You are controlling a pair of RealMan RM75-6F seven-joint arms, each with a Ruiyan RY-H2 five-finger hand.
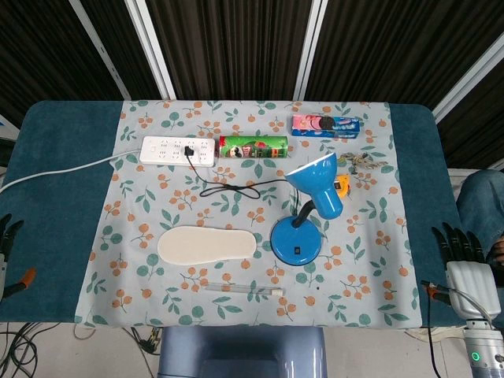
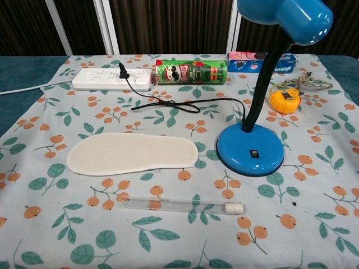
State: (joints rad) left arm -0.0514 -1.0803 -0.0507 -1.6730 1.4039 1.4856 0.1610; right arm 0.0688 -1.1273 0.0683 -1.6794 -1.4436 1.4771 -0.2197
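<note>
My left hand (image 1: 8,235) hangs off the table's left edge with dark fingers apart, holding nothing. My right hand (image 1: 463,250) is off the right edge, fingers spread and empty. Neither shows in the chest view. A blue desk lamp (image 1: 297,241) (image 2: 251,149) stands on the floral cloth, right of centre. Its black cord (image 1: 236,187) runs to a white power strip (image 1: 178,150) (image 2: 112,79) at the back left. A white insole (image 1: 207,246) (image 2: 132,153) lies left of the lamp base. A clear tube (image 1: 244,290) (image 2: 182,205) lies near the front edge.
A green Pringles can (image 1: 252,146) (image 2: 190,72) lies on its side beside the power strip. A blue Oreo box (image 1: 325,125) (image 2: 261,61) is at the back right. A yellow tape measure (image 1: 342,186) (image 2: 284,101) and a bundle of tan string sit behind the lamp.
</note>
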